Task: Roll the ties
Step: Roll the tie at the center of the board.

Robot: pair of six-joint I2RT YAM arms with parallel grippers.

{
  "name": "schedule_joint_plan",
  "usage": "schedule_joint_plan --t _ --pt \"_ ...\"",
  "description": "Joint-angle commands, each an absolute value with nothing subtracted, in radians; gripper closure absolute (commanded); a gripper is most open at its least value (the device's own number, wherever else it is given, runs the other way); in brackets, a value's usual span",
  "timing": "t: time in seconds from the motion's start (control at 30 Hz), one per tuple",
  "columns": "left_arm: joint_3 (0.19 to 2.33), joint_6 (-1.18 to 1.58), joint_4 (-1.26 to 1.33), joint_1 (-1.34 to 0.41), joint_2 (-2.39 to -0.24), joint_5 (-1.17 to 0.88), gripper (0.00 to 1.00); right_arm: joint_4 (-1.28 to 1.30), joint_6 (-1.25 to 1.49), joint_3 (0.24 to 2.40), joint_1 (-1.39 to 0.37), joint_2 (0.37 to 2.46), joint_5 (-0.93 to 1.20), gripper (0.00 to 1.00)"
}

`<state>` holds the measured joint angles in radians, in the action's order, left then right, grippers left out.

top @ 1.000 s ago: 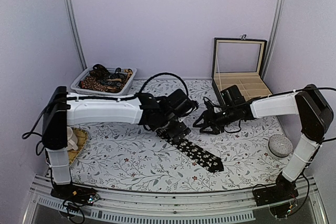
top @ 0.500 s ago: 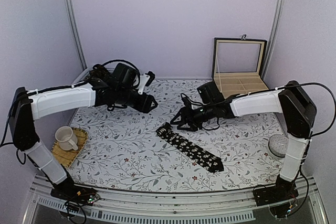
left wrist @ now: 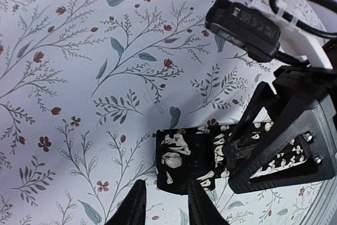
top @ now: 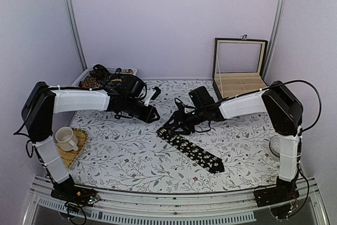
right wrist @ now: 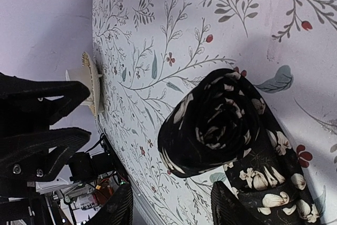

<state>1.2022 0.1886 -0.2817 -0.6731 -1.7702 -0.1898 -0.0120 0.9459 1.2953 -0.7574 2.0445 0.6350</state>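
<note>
Just now the left end effector [left wrist: 168,206] has let go of the tie [top: 192,152] and pulled back a little to the left. Its jaws are narrowing but apart, w/ nothing between them. The right end effector [right wrist: 172,188] has slid left over the tie's far-left end, jaws spread, above the fabric (no clear pinch seen). That end is wound into a small roll [right wrist: 210,125]; the rest lies flat on the bench [top: 121,151], running toward near right. Rolling looks barely begun, approx. a handover to the right arm, w/ most of the length left.
</note>
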Motion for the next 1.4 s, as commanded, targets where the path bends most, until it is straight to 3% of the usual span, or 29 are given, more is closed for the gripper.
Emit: schedule_joint_plan --t 0.0,0.33,0.9,1.37 --pt "1.199 0.194 -0.236 -0.664 -1.814 -0.268 0.75 -0.026 0.969 1.338 -0.762 2.142 0.619 0.50" --pt "1.198 0.211 -0.206 -0.677 -1.875 -0.354 0.84 -0.019 0.977 1.354 -0.761 2.175 0.616 0.53" --pt "1.200 0.231 -0.161 -0.707 -1.936 -0.427 0.90 -0.005 0.976 1.354 -0.760 2.203 0.585 0.57" --pt "1.221 0.238 -0.157 -0.738 -1.996 -0.456 1.00 -0.081 1.005 1.269 -0.760 2.131 0.621 0.59"
